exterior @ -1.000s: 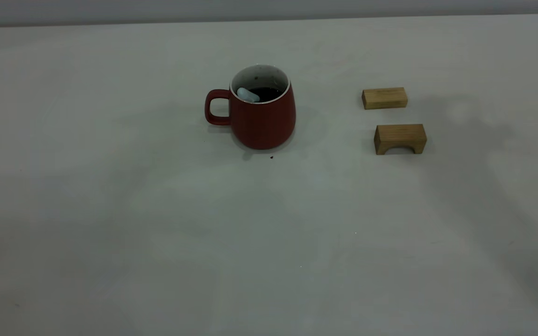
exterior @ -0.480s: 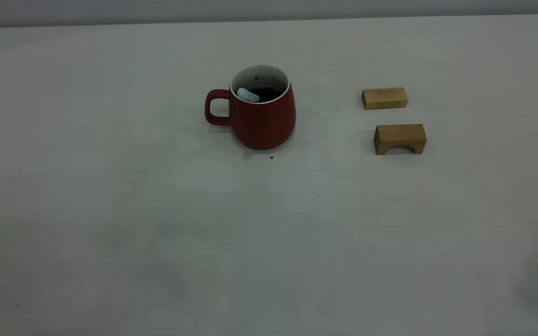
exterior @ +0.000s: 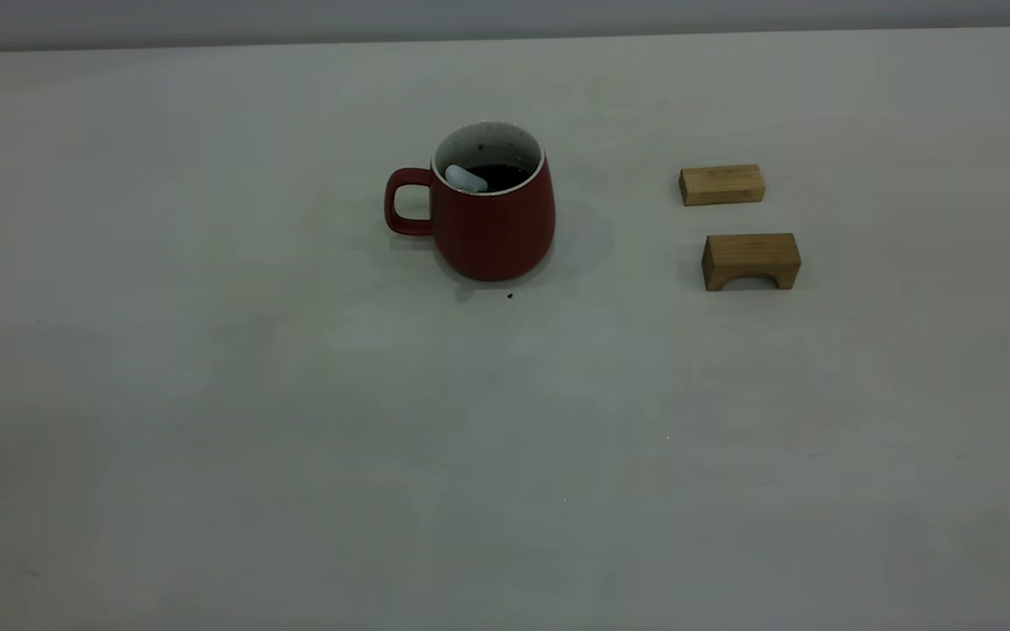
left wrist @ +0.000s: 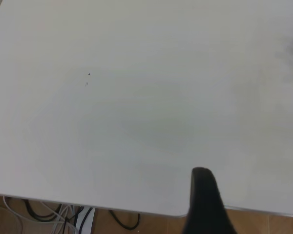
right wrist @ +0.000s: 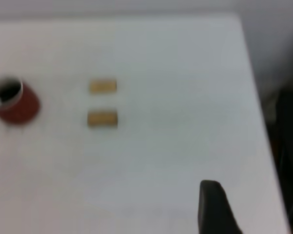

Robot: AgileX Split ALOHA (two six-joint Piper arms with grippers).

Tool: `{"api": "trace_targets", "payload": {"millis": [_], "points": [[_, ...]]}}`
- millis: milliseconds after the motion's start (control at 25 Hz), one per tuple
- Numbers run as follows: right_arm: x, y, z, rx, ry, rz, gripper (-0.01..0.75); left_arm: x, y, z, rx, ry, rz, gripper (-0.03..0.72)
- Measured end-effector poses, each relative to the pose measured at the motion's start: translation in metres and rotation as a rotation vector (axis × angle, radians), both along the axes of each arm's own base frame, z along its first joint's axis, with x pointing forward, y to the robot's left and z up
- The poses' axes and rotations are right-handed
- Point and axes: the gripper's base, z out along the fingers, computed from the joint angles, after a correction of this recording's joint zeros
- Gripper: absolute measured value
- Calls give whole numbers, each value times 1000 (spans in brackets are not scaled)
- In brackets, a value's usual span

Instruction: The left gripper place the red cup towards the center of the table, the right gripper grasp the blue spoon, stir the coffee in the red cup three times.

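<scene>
1. Where viewed from outside the rig, shows the red cup (exterior: 492, 219) standing upright on the tabletop (exterior: 295, 438), about midway between the two sides and toward the far edge, handle (exterior: 404, 202) turned to the left arm's side.
2. Holds the coffee (exterior: 505, 173) inside the cup, dark and below the white rim.
3. Keeps the blue spoon (exterior: 465, 179) in the cup too (only the pale handle end visible, the rest hidden), leaning on the inner wall at the handle side.
4. Places two wooden blocks on the right arm's side, well apart from the cup: a plain block (exterior: 721, 184) farther back and an arched block (exterior: 750, 260) nearer, close together but not touching.
5. Leaves a small dark speck (exterior: 509, 295) on the tabletop just in front of the cup.
6. Shows the left gripper (left wrist: 205, 202) only as a dark tip in its own wrist view, over the tabletop's near edge, with cables (left wrist: 63, 214) on the floor below; cannot tell whether open or closed.
7. Shows the right gripper (right wrist: 212, 209) likewise as a dark tip, high over the right arm's side of the tabletop, well apart from cup and blocks; cannot tell whether open or closed.
</scene>
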Motion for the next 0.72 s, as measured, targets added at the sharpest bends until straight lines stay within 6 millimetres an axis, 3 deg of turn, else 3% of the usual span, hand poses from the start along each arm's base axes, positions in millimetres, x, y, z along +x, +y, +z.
{"api": "trace_targets", "payload": {"millis": [160, 360, 440, 720], "points": [[-17, 3, -55, 43, -21, -7, 422, 0, 0, 0, 0, 0, 0, 551], [-30, 3, -99, 44, -40, -8, 389, 0, 0, 0, 0, 0, 0, 551], [-31, 3, -107, 40, -46, -5, 378, 0, 0, 0, 0, 0, 0, 551], [-31, 3, -108, 41, -58, -2, 339, 0, 0, 0, 0, 0, 0, 551]]}}
